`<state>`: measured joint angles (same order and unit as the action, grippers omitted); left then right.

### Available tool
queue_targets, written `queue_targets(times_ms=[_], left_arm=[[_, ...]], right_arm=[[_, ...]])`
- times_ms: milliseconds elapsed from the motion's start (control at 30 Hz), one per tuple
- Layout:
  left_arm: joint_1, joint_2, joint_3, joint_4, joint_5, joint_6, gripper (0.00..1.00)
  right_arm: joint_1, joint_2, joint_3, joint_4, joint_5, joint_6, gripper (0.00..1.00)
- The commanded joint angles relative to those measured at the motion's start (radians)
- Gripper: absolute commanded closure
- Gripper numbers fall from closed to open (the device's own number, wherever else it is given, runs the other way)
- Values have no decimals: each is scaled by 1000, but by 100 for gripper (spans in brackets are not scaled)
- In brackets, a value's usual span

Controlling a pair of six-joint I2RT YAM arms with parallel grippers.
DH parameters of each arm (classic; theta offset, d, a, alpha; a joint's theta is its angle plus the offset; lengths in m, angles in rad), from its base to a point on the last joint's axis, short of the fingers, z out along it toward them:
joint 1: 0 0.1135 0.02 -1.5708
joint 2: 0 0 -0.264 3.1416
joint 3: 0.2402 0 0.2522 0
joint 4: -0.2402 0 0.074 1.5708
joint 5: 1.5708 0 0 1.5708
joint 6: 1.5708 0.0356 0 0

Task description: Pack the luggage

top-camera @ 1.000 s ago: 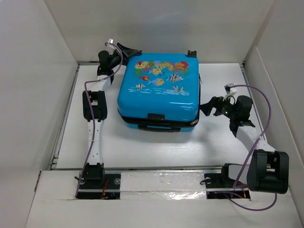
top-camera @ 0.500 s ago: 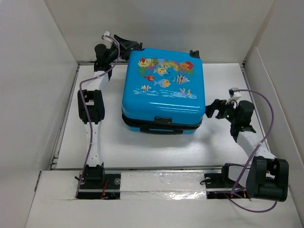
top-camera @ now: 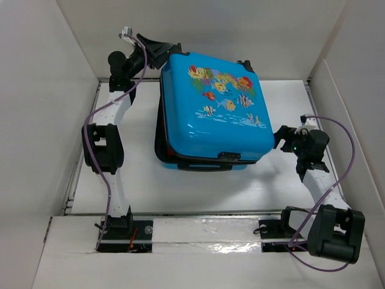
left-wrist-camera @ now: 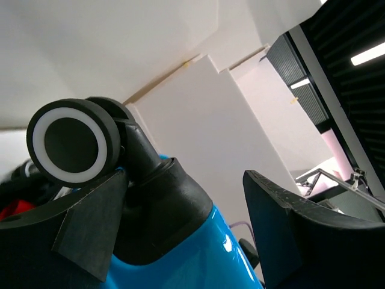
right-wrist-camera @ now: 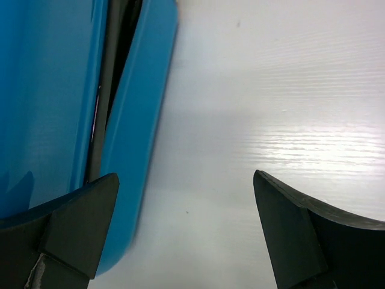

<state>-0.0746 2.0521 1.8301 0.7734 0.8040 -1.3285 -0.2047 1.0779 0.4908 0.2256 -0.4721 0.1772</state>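
The bright blue luggage (top-camera: pixel 210 108) with fish print lies in the middle of the white table (top-camera: pixel 198 192). Its upper shell is tilted up on the left, where a dark gap shows. My left gripper (top-camera: pixel 162 51) is open at the luggage's far left corner. In the left wrist view (left-wrist-camera: pixel 186 235) its jaws straddle the blue shell (left-wrist-camera: pixel 198 259) and the black wheel housing, just below the black wheel (left-wrist-camera: pixel 72 141). My right gripper (top-camera: pixel 281 137) is open and empty, low beside the luggage's right side. The right wrist view (right-wrist-camera: pixel 186 223) shows the two blue shells (right-wrist-camera: pixel 48 90) with a dark seam.
White walls (top-camera: pixel 42 120) enclose the table on the left, back and right. A black carry handle (top-camera: pixel 198 166) and latch (top-camera: pixel 231 156) face the near side. Purple cables (top-camera: pixel 99 111) run along both arms.
My left gripper has moved up and back at the wheel corner, and the luggage's upper shell has risen and tilted. My right gripper has moved right and lower.
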Motion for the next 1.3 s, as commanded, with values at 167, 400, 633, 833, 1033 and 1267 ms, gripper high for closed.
queue_targets(times_ms=[167,400,633,833,1033,1267], left_arm=[[55,-40,-224,176,66,-55,27],[119,25,-118,-45,37,112,22],[148,82,118,-290,20,279,9],[148,-122,178,-569,-281,538,6],[-81,-506,-217,-439,-500,664,74],[-534,-840,-625,-280,-783,692,100]], right_arm=[[-4,-150,-9,-57,27,-18,49],[19,-191,-63,-60,-37,-39,69],[82,-242,-58,-126,-37,-94,76],[91,-459,-127,-254,-28,-110,100],[100,-533,-181,-284,-54,-114,100],[154,-519,-190,-325,38,-84,82]])
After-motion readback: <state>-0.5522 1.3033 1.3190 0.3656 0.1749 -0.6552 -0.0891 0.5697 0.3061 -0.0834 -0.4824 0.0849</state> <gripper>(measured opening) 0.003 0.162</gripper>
